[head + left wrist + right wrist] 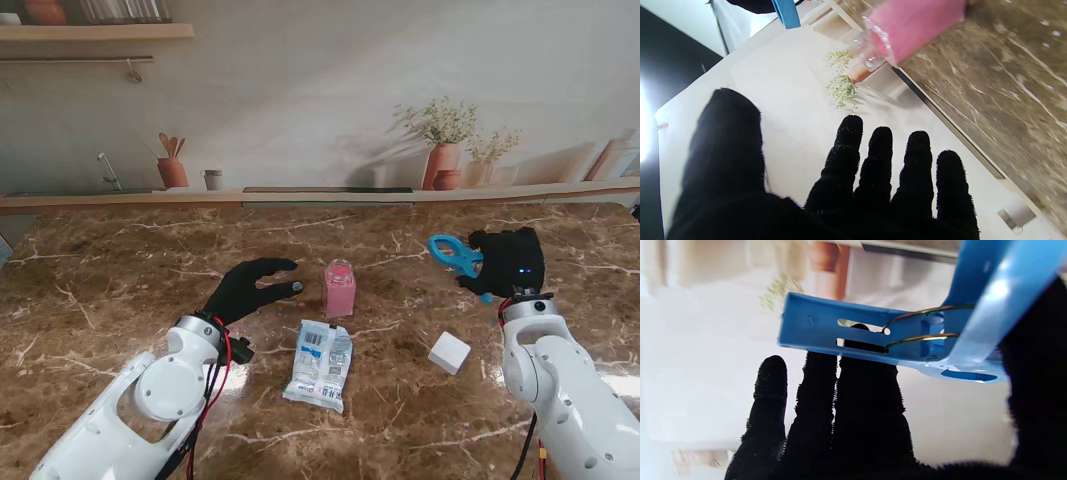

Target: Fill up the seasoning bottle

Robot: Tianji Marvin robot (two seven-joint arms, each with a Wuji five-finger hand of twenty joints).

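A pink seasoning bottle with a clear neck stands upright mid-table; the left wrist view shows it as a pink bottle. My left hand hovers just left of it, black-gloved, with its fingers spread and nothing in them. A white and blue seasoning packet lies flat on the table nearer to me than the bottle. My right hand is raised at the right and is shut on a blue clip; the right wrist view shows that blue clip held between thumb and fingers.
A small white cube sits on the marble table near my right arm. The back wall is a kitchen picture with pots and a shelf edge.
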